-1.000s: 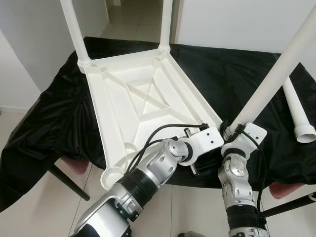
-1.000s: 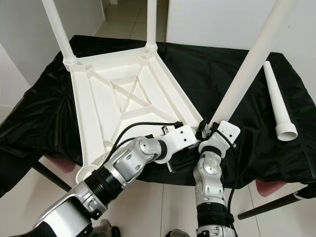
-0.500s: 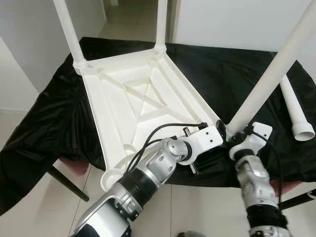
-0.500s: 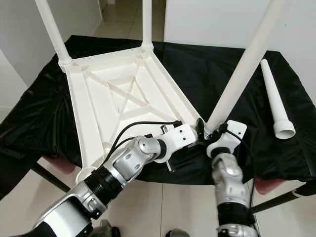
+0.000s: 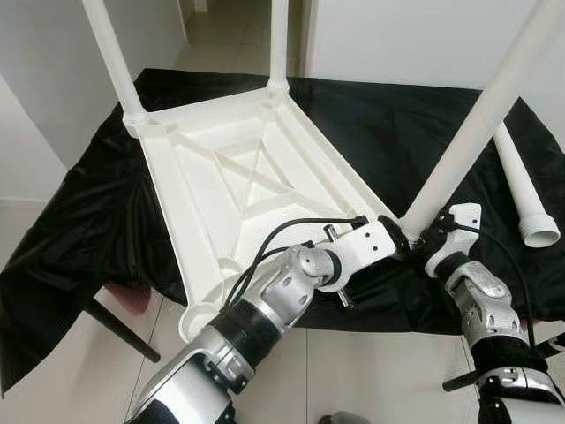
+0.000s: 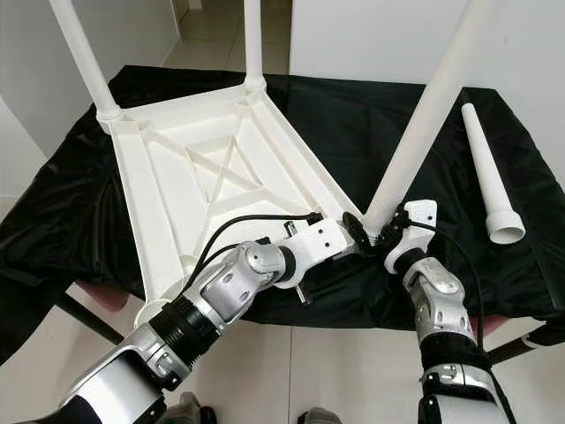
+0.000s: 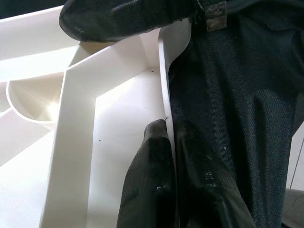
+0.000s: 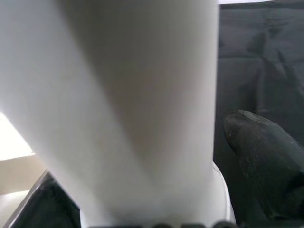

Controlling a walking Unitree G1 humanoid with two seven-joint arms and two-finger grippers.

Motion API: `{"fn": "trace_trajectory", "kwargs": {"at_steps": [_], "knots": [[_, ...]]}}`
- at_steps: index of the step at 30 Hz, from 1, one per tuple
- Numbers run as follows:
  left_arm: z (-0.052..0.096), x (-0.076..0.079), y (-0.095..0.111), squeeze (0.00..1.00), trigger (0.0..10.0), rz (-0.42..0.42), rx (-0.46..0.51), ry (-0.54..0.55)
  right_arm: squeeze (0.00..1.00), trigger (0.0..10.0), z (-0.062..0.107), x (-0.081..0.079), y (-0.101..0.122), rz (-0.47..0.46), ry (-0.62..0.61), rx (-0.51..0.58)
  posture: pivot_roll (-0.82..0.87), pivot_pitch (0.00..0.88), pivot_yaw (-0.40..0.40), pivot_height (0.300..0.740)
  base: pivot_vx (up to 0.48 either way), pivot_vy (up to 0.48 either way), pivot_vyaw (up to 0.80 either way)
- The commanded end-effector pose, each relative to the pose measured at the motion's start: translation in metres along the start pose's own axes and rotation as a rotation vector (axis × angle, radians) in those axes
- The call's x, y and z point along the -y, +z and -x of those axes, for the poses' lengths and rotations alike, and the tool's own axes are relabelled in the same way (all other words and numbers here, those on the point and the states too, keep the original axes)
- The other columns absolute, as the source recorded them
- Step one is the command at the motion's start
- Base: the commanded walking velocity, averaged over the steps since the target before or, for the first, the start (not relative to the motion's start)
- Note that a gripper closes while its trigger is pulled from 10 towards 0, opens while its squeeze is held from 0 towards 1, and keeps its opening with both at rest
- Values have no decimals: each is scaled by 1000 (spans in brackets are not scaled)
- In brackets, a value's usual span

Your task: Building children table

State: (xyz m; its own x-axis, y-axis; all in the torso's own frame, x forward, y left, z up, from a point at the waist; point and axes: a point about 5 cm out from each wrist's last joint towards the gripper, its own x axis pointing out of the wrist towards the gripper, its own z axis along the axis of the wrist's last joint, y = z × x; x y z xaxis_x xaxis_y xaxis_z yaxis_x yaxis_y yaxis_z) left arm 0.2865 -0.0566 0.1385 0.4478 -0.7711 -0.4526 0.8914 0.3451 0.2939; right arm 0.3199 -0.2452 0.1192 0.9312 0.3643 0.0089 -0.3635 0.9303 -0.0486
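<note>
A white plastic children's table [image 5: 238, 185] lies upside down on a black-covered surface. Two legs [image 5: 110, 57] [image 5: 278, 44] stand in its far corners. My right gripper [image 5: 430, 235] is open around the lower end of a third leg [image 5: 477, 132], which leans to the right with its base at the table's near right corner. In the right wrist view the leg [image 8: 133, 109] is very close, with one black finger [image 8: 266, 156] beside it. My left gripper [image 5: 388, 231] is shut on the table's thin rim [image 7: 164, 71] right by that corner, one finger [image 7: 152, 166] on each side.
A fourth loose leg [image 5: 521, 190] lies on the black cloth [image 5: 397, 124] at the right, wide end toward me. The table's near left corner socket [image 5: 199, 318] overhangs the cloth's front edge. Tiled floor lies below, white walls left and behind.
My right forearm has swung out to the right around the leg's base, which stays at the corner. The left gripper keeps its pinch on the rim. The camera has shifted slightly.
</note>
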Motion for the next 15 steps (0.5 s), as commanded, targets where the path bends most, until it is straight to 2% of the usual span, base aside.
{"fn": "trace_trajectory", "kwargs": {"at_steps": [1,7,8,10,12,15], "knots": [[0,0,13,0,10000,-36,30,11,0,10000,-5,3,9,46,28,21,-15,0,50,740,0,0,0],[0,0,14,0,10000,-37,31,10,0,10000,-6,3,-3,96,102,-71,-11,9,56,740,0,0,0],[0,0,14,0,10000,-36,31,11,0,7569,-5,3,-5,92,105,-80,-10,9,55,740,0,0,0],[0,0,14,0,10000,-35,31,12,0,7569,-5,3,-7,82,108,-87,-9,12,54,740,0,0,0],[0,-1,14,0,10000,-33,29,15,0,0,-4,4,-10,69,113,-105,-5,19,56,740,0,0,0],[1,-2,14,0,10000,-33,28,17,0,0,-3,5,-13,54,115,-123,-5,19,56,740,0,0,0]]}}
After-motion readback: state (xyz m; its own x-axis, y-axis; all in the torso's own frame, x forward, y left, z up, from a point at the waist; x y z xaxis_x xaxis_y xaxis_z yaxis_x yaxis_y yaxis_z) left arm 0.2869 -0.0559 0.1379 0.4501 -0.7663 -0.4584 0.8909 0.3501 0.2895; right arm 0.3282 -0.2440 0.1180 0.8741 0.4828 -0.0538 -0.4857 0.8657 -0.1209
